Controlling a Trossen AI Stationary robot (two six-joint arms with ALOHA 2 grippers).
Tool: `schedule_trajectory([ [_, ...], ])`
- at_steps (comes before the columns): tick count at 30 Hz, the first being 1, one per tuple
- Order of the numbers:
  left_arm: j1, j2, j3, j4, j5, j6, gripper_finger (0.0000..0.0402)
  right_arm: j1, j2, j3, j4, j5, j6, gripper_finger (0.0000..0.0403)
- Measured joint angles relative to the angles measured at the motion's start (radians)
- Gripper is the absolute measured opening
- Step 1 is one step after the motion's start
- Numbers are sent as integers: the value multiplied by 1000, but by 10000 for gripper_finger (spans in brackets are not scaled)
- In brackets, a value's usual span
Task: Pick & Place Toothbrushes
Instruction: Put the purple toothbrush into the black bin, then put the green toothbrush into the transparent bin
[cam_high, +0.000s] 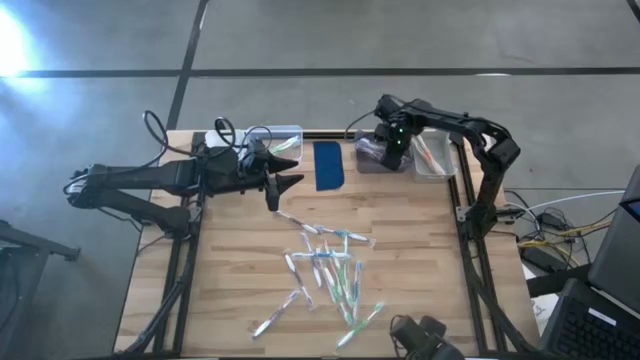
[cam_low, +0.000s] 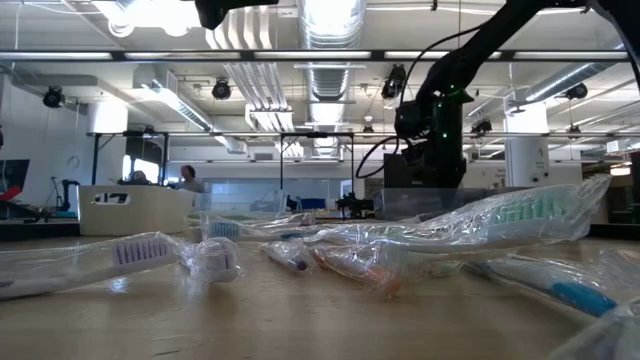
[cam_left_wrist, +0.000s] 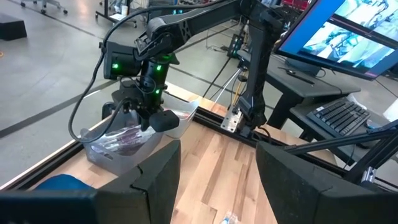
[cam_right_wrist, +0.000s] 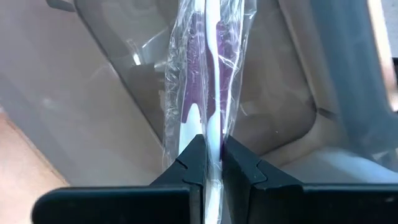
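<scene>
My right arm is bent at the elbow and reaches inward along the far edge of the table, with its wrist turned down, and my right gripper (cam_high: 393, 150) points downward there. Its two fingers (cam_right_wrist: 186, 163) are pressed together, with only a thin wrapped toothbrush (cam_right_wrist: 208, 81) clamped between them. My left arm lies stretched out low from the left side toward the middle of the table, and my left gripper (cam_high: 285, 185) has its fingers (cam_left_wrist: 158, 171) partly open, holding nothing.
</scene>
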Motion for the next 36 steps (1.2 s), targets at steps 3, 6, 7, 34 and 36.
schedule_trajectory([
  [3,0,0,0,-2,0,0,213,0,13,0,1,0,0,23],
  [6,0,0,0,-2,0,0,213,0,17,0,7,0,0,27],
  [7,0,0,0,-2,0,0,213,0,16,0,15,0,3,29],
  [34,0,0,0,-6,0,21,213,-3,-49,0,-22,0,1,193],
  [36,0,0,0,-6,0,21,213,-3,-76,0,-22,1,1,203],
])
